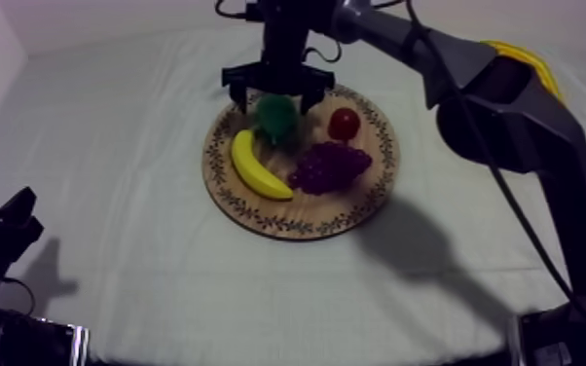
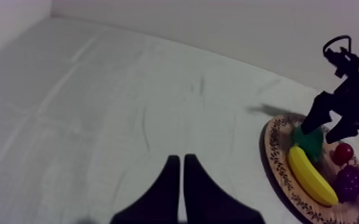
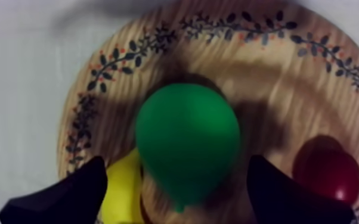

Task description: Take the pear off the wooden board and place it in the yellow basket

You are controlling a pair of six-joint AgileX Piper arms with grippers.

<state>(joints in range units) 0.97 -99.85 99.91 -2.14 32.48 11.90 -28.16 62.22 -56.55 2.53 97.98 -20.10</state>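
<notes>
Pear smooth green, on wooden board, right tool spread astride it, left tool clenched empty

1. The right arm is made of thick, dark grey segments with smooth, tube-like shells, and a bulky rounded joint sits between two of them.
2. The right gripper is black, with a blocky wrist above a wide crossbar and two short prongs.
3. Seen close, its fingers are matte black with broad, blunt, rounded ends.
4. The left arm is black and angular, with hard-edged parts.
5. The left gripper has two flat black fingers that taper from wide bases to narrow, squared tips.
</notes>
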